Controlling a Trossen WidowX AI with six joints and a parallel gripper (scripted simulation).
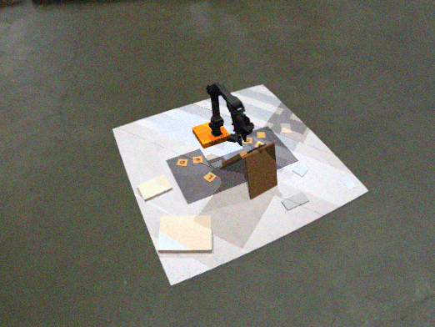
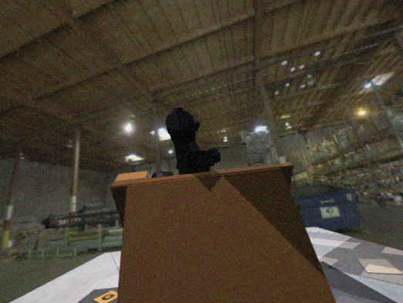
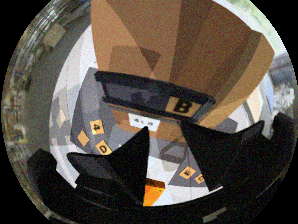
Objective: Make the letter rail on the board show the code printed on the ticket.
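Wrist view: I read the gripper (image 1: 240,141) (image 3: 164,127) as open, its two dark fingers apart, with nothing clamped between them. The tile marked B (image 3: 182,106) sits in the dark rail (image 3: 135,91) on the brown board (image 1: 262,173) (image 2: 216,232) (image 3: 150,30), right of the frame's middle. It lies just above the right-hand fingertip in the frame, outside the gap; whether they touch, I cannot tell. The rest of the rail, leftward in the frame, shows no other tile.

Below the rail, near mid-frame, is the white ticket (image 3: 144,121); its print is too blurred for me to read. Tiles marked 4 (image 3: 96,126) and D (image 3: 103,147) lie at lower left of the gripper, well apart from it; two more are at lower right, partly cut off by a finger.

Top view: three loose tiles lie left of the board on the dark mat (image 1: 196,189), others near the gripper, right of frame centre.

Exterior view: the black arm (image 2: 183,131) rises behind the board, which hides the fingertips from me. A tile marked G (image 2: 106,297) shows at lower left.
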